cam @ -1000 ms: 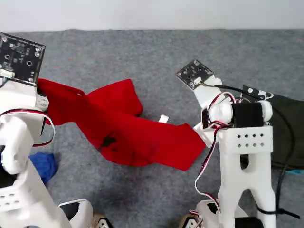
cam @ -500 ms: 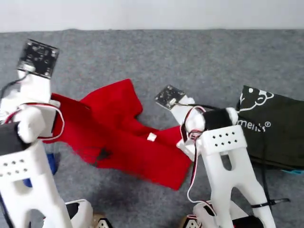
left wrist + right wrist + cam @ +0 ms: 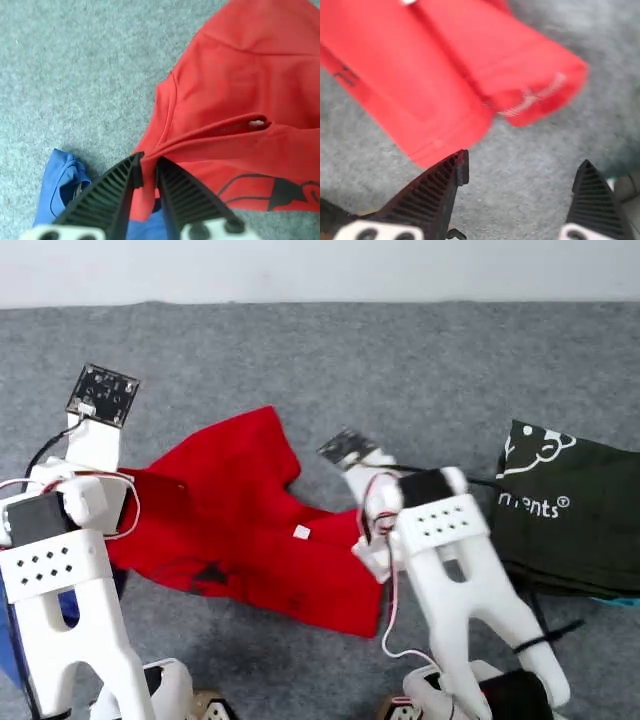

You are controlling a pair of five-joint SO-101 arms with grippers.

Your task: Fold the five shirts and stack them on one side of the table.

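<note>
1. A crumpled blue cotton shirt (image 3: 57, 182) lies unfolded at the left of the grey felt-covered table (image 3: 420, 370), touching the red one.
2. The left gripper (image 3: 149, 167) is pinched shut on a folded edge of the red cotton shirt (image 3: 240, 520), which is spread half-folded at mid-table.
3. The right gripper (image 3: 522, 167) is held wide open and empty, just beside the red shirt's hem.
4. A folded dark green printed shirt (image 3: 570, 530) is laid at the right, with a teal edge (image 3: 620, 602) beneath it.
5. Three shirts are counted plainly, and the teal edge may be a fourth; two grippers are counted. At most two shirts are judged stacked, so most of the folding is left.
</note>
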